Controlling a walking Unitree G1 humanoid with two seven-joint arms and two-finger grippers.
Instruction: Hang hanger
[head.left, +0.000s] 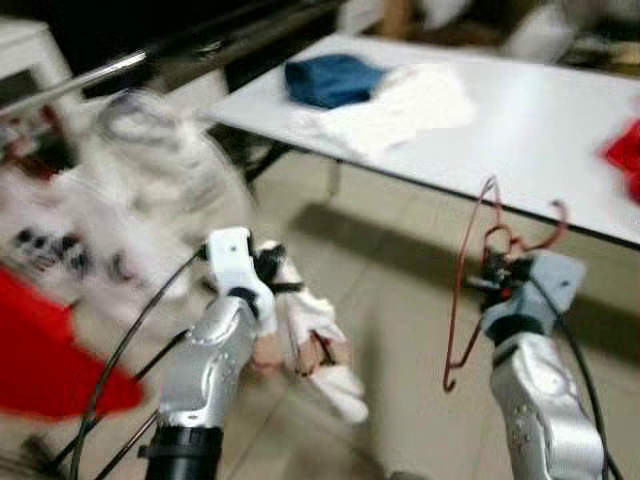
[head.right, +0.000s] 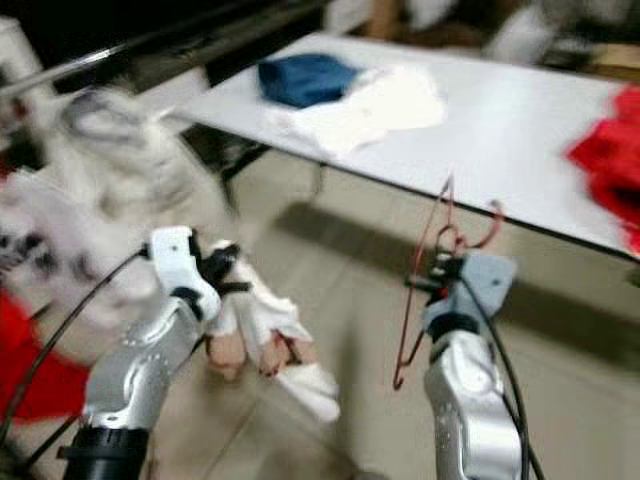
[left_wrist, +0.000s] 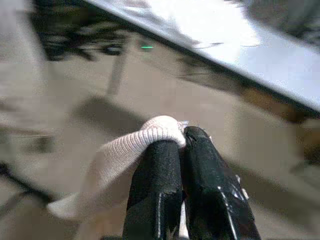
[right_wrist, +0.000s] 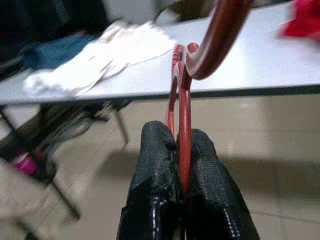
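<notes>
A thin red wire hanger (head.left: 470, 290) hangs in the air in front of the white table, hook (right_wrist: 220, 35) uppermost. My right gripper (head.left: 497, 272) is shut on it just below the hook, and its fingers (right_wrist: 160, 180) pinch the red wire. Lower left, my left gripper (head.left: 272, 268) is shut on a white ribbed garment (head.left: 320, 350) that droops toward the floor; its fingers (left_wrist: 160, 175) clamp a fold of the cloth (left_wrist: 125, 150). A metal clothes rail (head.left: 90, 75) runs along the upper left, with clothes (head.left: 130, 190) hanging blurred under it.
A white table (head.left: 540, 130) stands ahead with a blue garment (head.left: 330, 80), a white garment (head.left: 400, 105) and a red cloth (head.left: 625, 155) at its right edge. Red fabric (head.left: 40, 350) hangs at the far left. Beige tiled floor (head.left: 400, 300) lies between rail and table.
</notes>
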